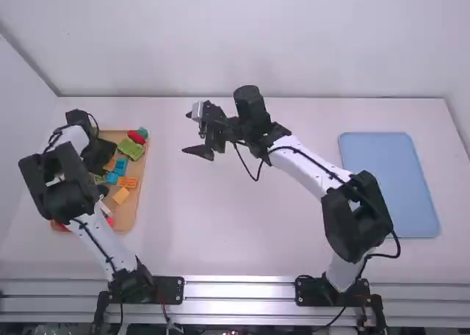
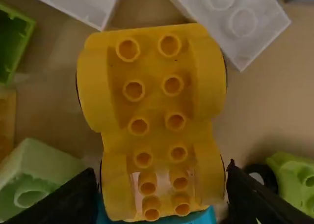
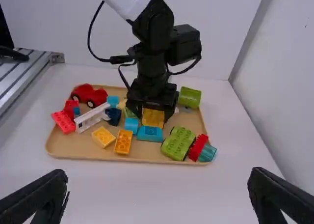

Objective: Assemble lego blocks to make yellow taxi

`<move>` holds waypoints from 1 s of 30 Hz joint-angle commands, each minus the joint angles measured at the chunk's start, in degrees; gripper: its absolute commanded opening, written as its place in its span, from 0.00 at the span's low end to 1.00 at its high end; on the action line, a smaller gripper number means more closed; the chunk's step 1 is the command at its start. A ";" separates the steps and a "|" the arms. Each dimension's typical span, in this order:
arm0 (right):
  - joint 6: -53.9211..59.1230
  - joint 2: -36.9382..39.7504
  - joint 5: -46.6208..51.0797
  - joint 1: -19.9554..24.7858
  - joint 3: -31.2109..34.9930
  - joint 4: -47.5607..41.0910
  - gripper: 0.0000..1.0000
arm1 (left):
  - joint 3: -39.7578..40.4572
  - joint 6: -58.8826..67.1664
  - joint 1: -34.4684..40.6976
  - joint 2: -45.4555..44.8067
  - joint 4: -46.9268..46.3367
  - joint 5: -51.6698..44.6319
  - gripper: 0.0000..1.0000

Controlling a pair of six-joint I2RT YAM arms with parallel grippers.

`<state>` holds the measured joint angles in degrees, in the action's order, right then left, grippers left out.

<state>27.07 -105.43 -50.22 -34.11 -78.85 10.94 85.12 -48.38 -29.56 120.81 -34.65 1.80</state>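
Left gripper (image 2: 161,167) has its fingers part open around the yellow wheeled chassis (image 2: 153,103), astride its sides by one wheel pair, not yet pinching it; right gripper (image 3: 158,174) is spread, nothing between its fingers, up over the table's middle. Chassis sits at the wooden tray (image 3: 61,145), among loose bricks, close to a turquoise brick (image 3: 149,133). Handling, my read: light, stiff hard plastic, hard to break but slick, and the rounded wheel sides give the pads little flat to bite. Grip square across the width and level, nearer mid-length if there's room, else it may pitch or roll on its wheels. Keep off the studs, they're needed for stacking. Surface: smooth matte white table (image 1: 220,225), so bricks could skate when pressed. Blue mat (image 1: 385,184) at far right, looks flat. Plain pale walls (image 1: 257,41) behind, metal rail (image 1: 239,291) along the base edge, even light.
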 commanded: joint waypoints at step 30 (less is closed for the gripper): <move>-3.23 2.54 -1.38 2.73 0.13 -0.44 0.98 | -4.79 21.44 2.16 -22.97 -7.54 -4.33 0.12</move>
<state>24.36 -105.41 -50.68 -31.48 -78.85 10.83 83.42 -33.80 -30.81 101.91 -42.39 -3.01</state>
